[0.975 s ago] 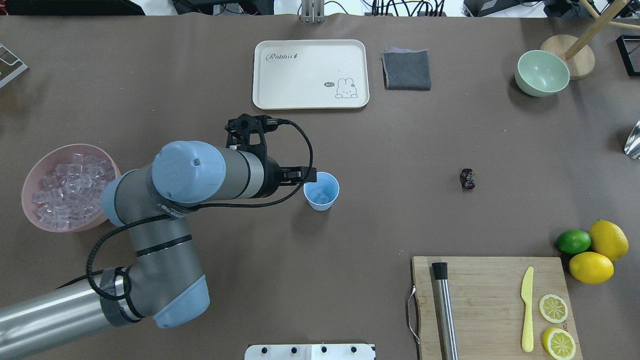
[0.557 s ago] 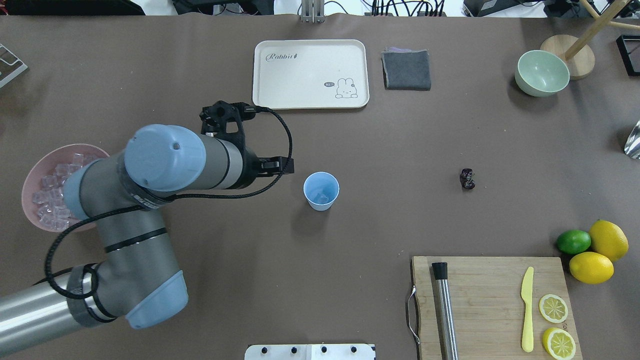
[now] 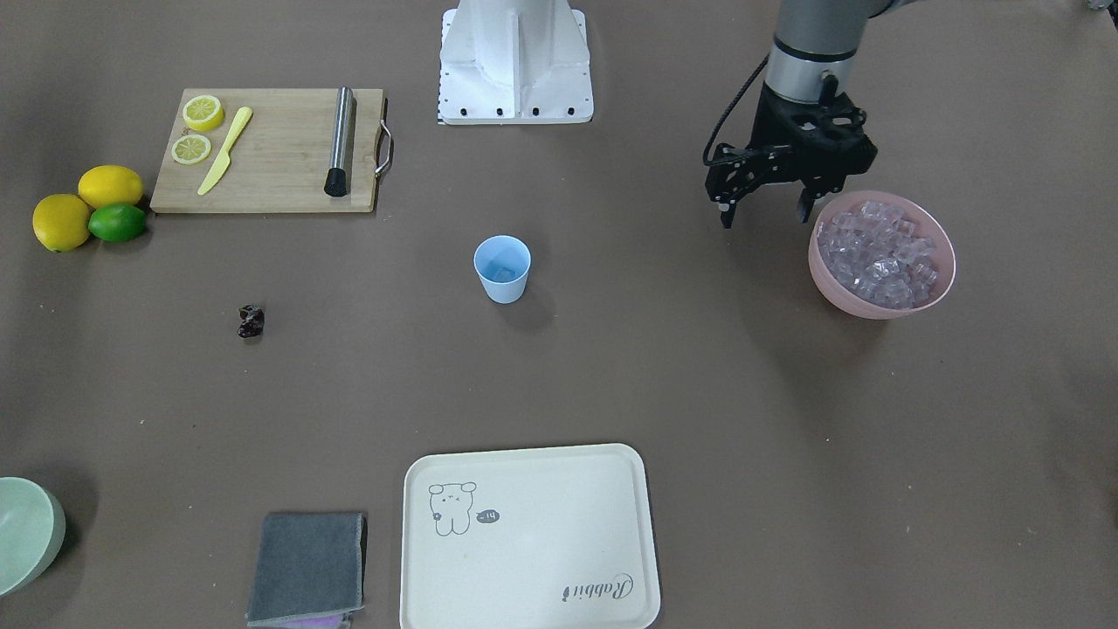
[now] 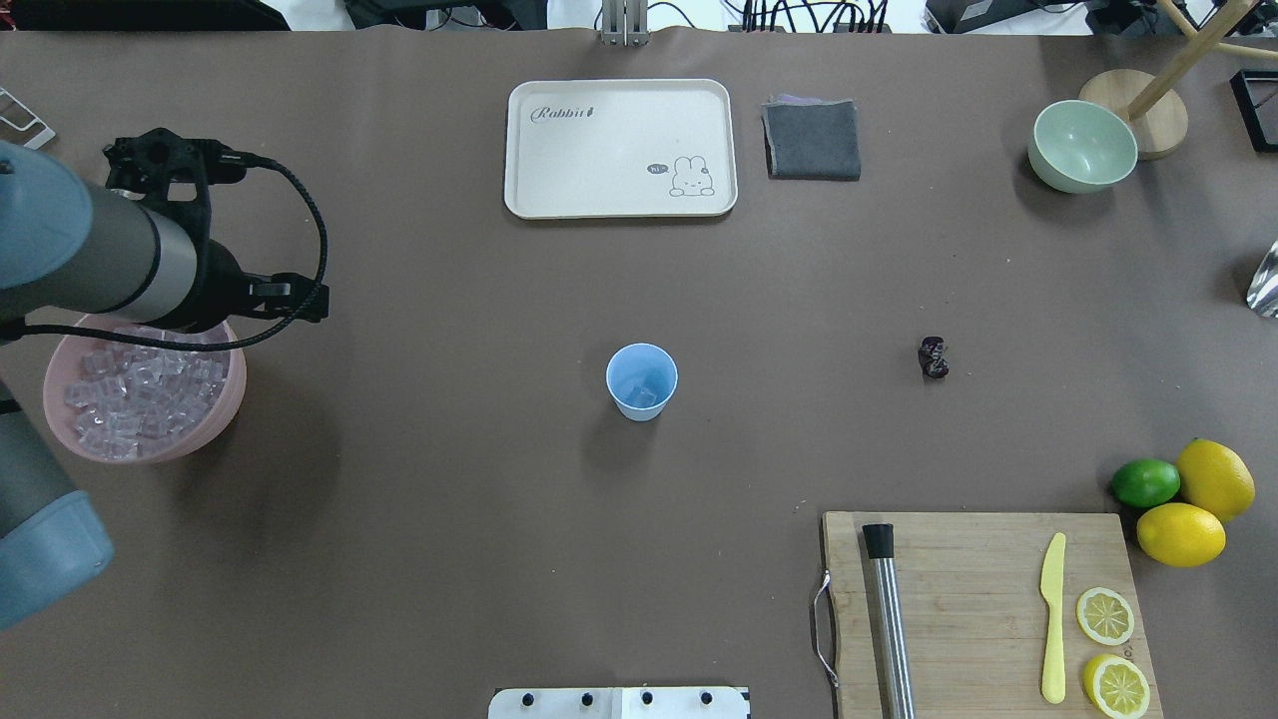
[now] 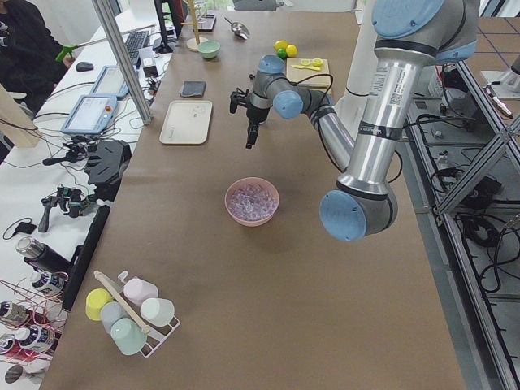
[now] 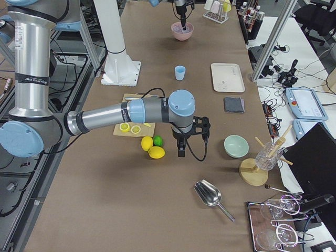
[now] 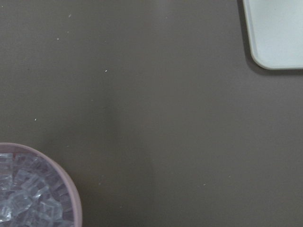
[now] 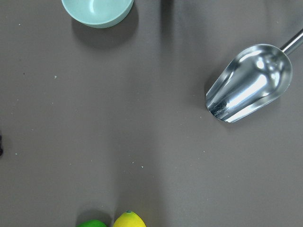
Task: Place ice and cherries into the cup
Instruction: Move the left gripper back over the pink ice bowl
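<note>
A brown-covered table [image 4: 449, 519] fills the overhead view. The grey and blue left arm [image 4: 90, 260] enters at the left edge of that view. Its black left gripper [image 3: 764, 217] hangs at the upper right of the front-facing view, fingers spread wide with nothing between them, just beside the upper left rim of the pink bowl. The right arm [image 6: 115, 118] shows only in the right side view, stretched across the middle. Its right gripper [image 6: 181, 151] points down near the lemons, and it is spread wide.

A cream rectangular plastic tray [image 4: 599, 150] lies at top centre of the overhead view, and a bamboo cutting board [image 4: 968, 599] at lower right. The round pink bowl [image 3: 873, 307], at middle left of the overhead view, is heaped with small clear ice cubes [image 3: 878, 252].

The small light-blue plastic cup [image 4: 641, 381] stands upright at the centre of the overhead view, with ice at its bottom. The tiny dark maroon cherries [image 4: 933, 358] lie on bare table right of the cup, well apart from it.
</note>
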{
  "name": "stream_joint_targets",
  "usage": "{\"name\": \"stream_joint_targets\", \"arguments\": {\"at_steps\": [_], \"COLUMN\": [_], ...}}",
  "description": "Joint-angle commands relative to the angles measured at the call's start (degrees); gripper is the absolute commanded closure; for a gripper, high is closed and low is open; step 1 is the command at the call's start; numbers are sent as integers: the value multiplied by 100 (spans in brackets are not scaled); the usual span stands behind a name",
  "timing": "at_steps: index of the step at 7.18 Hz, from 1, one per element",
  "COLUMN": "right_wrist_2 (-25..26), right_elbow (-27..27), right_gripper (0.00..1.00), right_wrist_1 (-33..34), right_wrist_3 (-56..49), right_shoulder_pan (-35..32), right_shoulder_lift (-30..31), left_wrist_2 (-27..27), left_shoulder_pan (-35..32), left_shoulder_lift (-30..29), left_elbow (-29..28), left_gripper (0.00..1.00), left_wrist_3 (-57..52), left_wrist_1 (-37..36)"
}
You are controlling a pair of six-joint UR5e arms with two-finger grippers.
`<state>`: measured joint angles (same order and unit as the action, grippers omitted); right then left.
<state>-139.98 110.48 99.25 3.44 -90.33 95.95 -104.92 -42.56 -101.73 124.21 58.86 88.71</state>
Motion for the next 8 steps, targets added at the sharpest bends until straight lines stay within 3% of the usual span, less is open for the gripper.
{"name": "stream_joint_targets", "arguments": {"at_steps": [1, 2, 4, 8], "right_wrist_2": [-143, -143, -134, -126], "right_elbow": [9, 0, 0, -9], "right_gripper": [0, 0, 0, 0], "right_wrist_1": [-2, -11, -11, -11], "right_wrist_3": [104, 113, 113, 104], "right_shoulder_pan": [68, 68, 68, 68], "right_shoulder_lift": [-6, -14, -15, 29], "left_wrist_2": [-169, -378, -564, -565], "left_shoulder_pan": [-77, -251, -507, -508], "left_shoulder_lift": [1185, 1573, 1778, 1289], "left_elbow": [-54, -255, -948, -1731], "left_gripper": [2, 2, 2, 3], "left_wrist_3": [-391, -410, -664, -647], "left_wrist_1": [1396, 1908, 2481, 2634]}}
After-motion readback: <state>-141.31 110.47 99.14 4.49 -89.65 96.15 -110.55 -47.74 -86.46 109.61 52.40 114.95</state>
